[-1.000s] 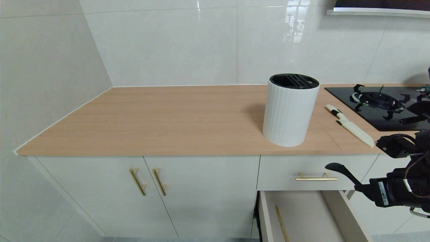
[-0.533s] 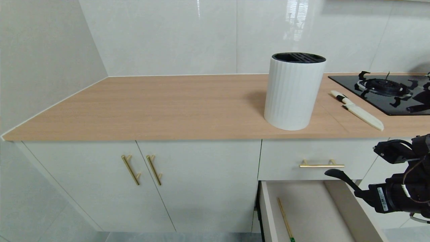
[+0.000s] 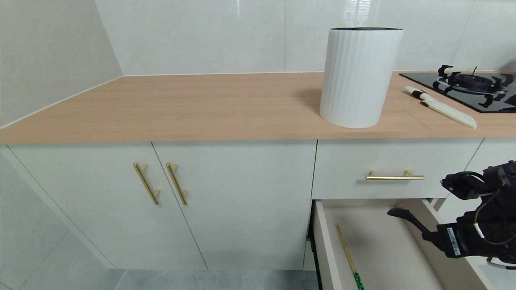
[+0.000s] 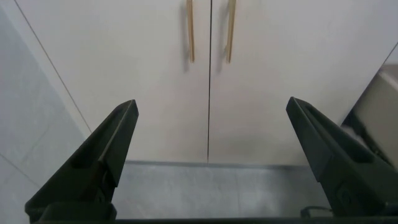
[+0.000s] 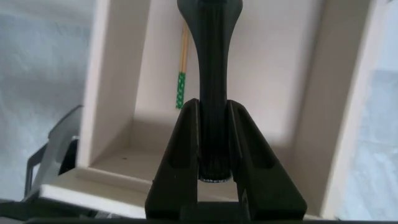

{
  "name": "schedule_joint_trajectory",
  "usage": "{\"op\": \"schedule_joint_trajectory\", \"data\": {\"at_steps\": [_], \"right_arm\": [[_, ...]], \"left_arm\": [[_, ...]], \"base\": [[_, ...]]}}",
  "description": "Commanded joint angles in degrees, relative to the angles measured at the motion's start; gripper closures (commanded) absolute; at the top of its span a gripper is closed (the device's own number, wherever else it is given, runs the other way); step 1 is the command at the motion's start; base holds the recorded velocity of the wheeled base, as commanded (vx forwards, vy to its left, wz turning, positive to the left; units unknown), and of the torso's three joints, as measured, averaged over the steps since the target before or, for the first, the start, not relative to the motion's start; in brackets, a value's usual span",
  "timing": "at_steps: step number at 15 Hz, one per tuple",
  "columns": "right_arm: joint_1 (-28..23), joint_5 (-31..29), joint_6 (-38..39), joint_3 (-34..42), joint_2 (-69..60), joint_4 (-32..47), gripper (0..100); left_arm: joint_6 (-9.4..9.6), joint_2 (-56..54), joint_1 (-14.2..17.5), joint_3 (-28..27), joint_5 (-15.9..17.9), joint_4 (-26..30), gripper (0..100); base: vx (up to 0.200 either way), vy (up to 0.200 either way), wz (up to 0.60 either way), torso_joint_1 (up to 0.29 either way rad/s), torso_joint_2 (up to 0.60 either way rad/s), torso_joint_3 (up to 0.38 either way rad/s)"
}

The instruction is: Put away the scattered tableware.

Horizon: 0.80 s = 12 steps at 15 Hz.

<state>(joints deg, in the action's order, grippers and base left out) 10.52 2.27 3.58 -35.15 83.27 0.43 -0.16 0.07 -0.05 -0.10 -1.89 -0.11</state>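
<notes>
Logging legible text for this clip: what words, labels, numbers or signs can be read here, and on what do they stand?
White sticker on the right arm: dark print, too small to read.
Chopsticks in the open drawer: green tip with pale specks, no letters legible.
Ribbed knife holder, knife, hob: no writing visible.
Nothing here can be quoted.

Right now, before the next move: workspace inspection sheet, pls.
surface: wooden worktop over white cabinets
job's things: knife flat on the worktop, right of the white holder; chopsticks in the open drawer; black utensil held over the drawer
clutter: nothing seen
grippers: left gripper open, facing the cabinet doors; right gripper shut on the black utensil
cables: only the wiring on the right arm
surroundings: stove right of the knife; tiled wall behind
</notes>
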Motion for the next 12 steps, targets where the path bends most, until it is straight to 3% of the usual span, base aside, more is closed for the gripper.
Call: {"op": "schedule_joint_trajectory", "data": {"at_steps": [1,5,12], "right_arm": [[-0.1,0.0,0.0,-0.1,1.7,-0.1,100],[-0.1,-0.8,0.1,0.8,4.9,-3.3,100],[-0.1,-4.1,0.3,1.0,16.0,-8.1,100]], "left_arm": [[-0.02,0.0,0.0,0.0,0.0,0.0,0],[-0.02,0.0,0.0,0.0,0.0,0.0,0],[-0.02,0.0,0.0,0.0,0.0,0.0,0]], "base": [[0.000,0.000,0.00,-0.163,0.46,0.290],[0.000,0.000,0.00,-0.129,0.41,0.270],[0.000,0.000,0.00,-0.011,0.04,0.028]]}}
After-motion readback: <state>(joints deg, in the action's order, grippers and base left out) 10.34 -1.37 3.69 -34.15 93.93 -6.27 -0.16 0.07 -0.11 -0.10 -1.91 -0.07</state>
